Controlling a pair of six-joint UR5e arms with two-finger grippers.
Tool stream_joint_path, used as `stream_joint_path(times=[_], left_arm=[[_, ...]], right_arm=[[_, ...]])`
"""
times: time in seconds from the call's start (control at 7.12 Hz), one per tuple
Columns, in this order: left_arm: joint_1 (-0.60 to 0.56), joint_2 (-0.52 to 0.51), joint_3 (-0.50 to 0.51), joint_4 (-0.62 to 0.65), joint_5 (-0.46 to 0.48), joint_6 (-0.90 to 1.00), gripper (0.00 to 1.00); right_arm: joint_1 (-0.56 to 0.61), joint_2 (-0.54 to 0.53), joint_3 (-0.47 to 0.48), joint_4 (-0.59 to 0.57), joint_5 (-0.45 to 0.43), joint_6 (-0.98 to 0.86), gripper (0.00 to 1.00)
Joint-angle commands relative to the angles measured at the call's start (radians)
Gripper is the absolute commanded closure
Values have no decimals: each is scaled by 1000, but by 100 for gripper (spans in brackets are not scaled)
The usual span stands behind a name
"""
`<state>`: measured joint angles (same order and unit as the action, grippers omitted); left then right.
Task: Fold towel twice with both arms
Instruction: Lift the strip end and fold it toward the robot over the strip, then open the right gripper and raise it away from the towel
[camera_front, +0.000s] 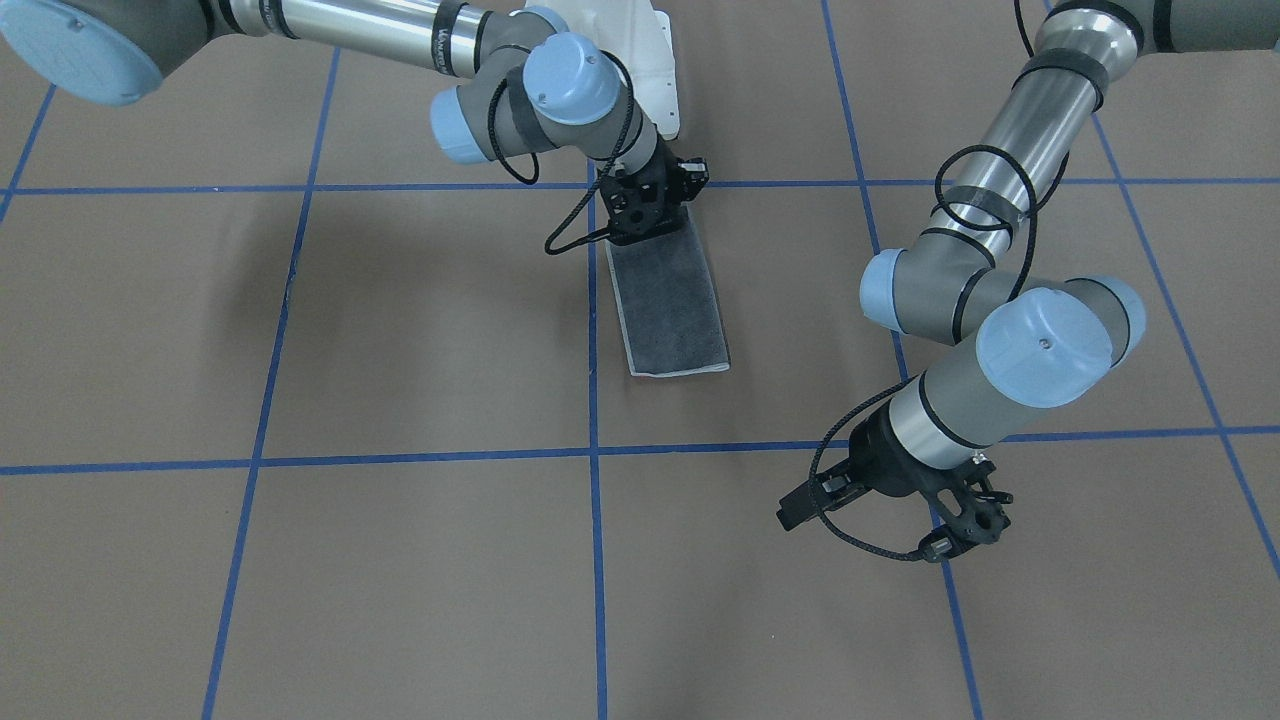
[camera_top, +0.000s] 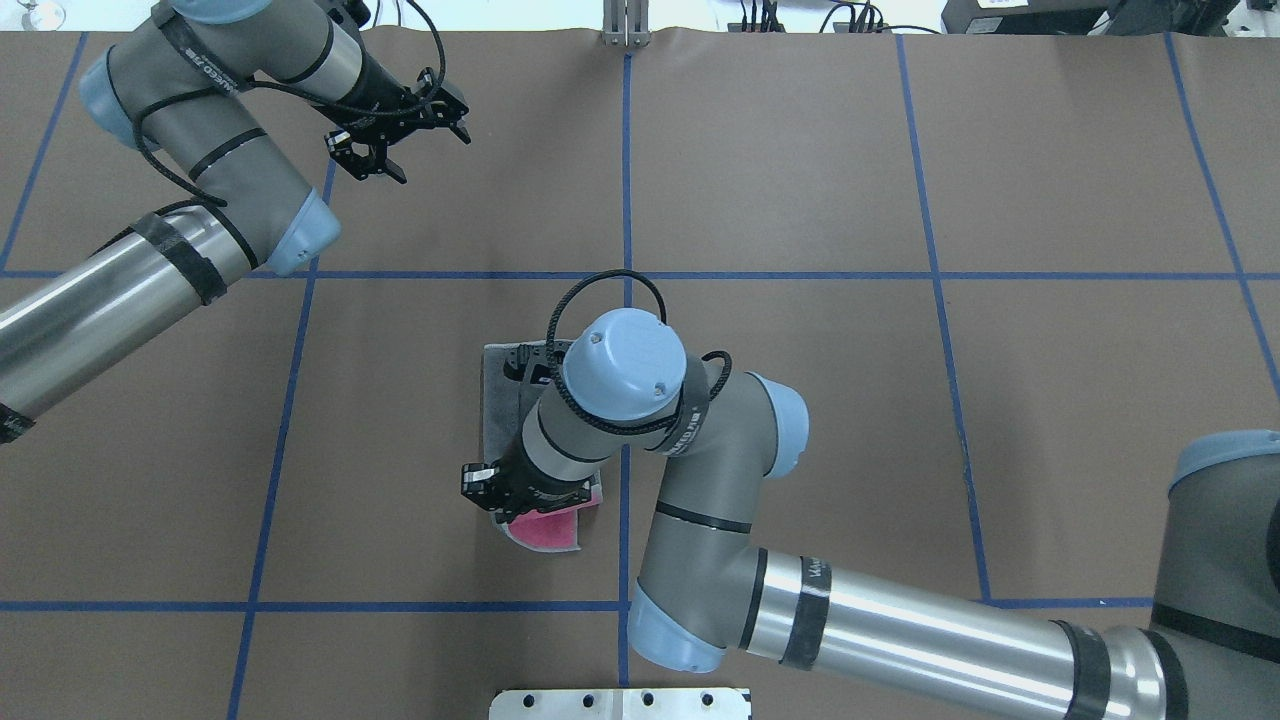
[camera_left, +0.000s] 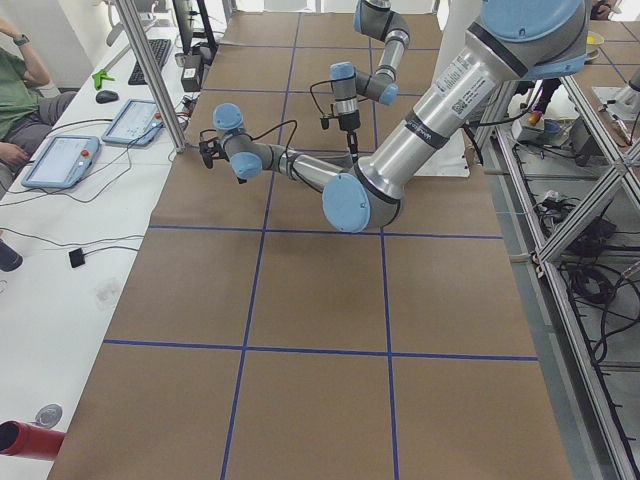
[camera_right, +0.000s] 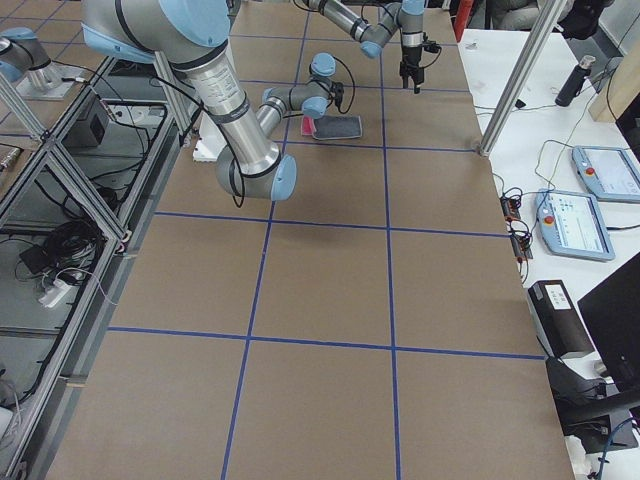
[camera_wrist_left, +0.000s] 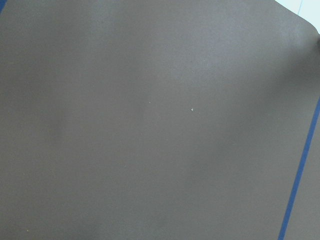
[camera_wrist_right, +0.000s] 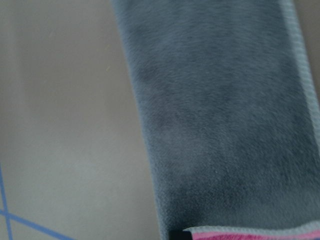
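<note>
Bare bench (camera_front: 420, 330) is showing on every side of the towel (camera_front: 668, 305). Right arm (camera_top: 700, 470) is hanging over the towel's robot-side end, blocking approach from above. Its far end is lying uncovered. Left gripper (camera_top: 415, 145) is hovering well apart, toward the far edge.

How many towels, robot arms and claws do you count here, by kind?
towel: 1
robot arms: 2, left arm and right arm
claws: 2, left claw and right claw
total: 5
</note>
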<state>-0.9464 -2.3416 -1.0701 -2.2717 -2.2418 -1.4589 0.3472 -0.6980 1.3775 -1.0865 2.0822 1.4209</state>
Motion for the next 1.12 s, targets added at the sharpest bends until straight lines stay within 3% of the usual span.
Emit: stream_joint_path(times=[0.0, 0.28, 0.7, 0.98], left_arm=[[-5, 22, 1, -6, 1, 28, 0], [-11, 24, 2, -6, 1, 37, 0], [-38, 24, 1, -5, -8, 58, 0], [-96, 69, -31, -5, -111, 89, 0]], right_arm=[[-19, 94, -98, 2, -16, 1, 100], [-19, 94, -92, 2, -16, 13, 0], [-10, 84, -51, -3, -20, 66, 0], [93, -6, 48, -68, -10, 50, 0]])
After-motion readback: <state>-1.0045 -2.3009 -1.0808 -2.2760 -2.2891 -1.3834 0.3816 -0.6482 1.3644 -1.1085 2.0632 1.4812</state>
